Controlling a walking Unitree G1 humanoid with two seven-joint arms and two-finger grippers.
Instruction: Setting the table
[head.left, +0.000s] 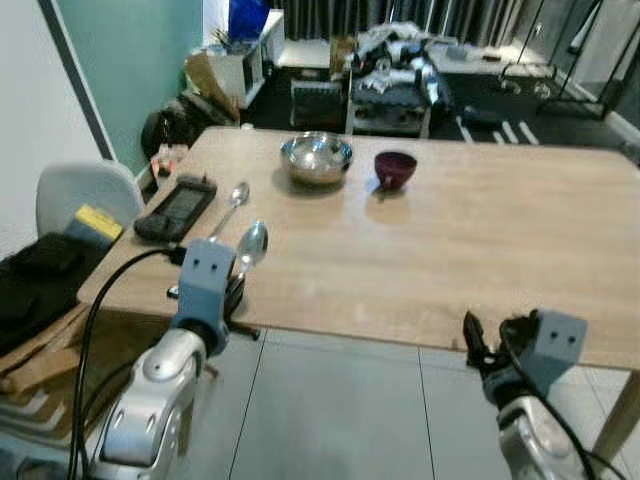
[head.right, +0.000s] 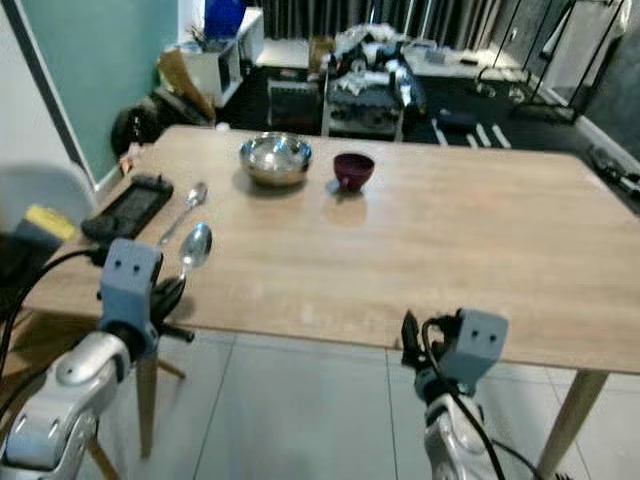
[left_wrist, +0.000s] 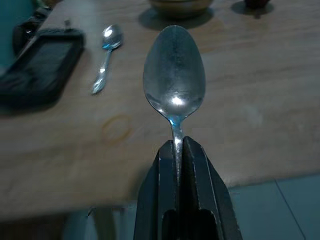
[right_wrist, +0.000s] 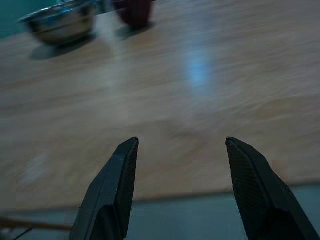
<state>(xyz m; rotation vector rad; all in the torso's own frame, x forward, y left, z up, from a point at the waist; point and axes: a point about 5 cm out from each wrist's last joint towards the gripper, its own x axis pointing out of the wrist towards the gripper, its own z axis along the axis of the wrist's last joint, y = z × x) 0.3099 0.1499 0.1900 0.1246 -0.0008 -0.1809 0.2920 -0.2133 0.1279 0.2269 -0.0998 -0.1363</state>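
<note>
My left gripper (left_wrist: 178, 150) is shut on the handle of a large metal spoon (left_wrist: 174, 75), held above the near left edge of the wooden table (head.left: 450, 250); the spoon's bowl (head.left: 251, 244) points toward the far side. A smaller spoon (head.left: 233, 203) lies flat on the table beyond it. Farther back stand a steel bowl (head.left: 316, 157) and a small dark red bowl (head.left: 394, 168). My right gripper (right_wrist: 180, 165) is open at the table's near edge, right of centre, nothing between its fingers (right_wrist: 120, 180).
A black phone-like device (head.left: 177, 207) lies at the table's left edge beside the small spoon. A grey chair (head.left: 85, 195) with a black bag stands left of the table. Cluttered furniture (head.left: 390, 80) fills the room behind. Tiled floor (head.left: 340, 410) lies below.
</note>
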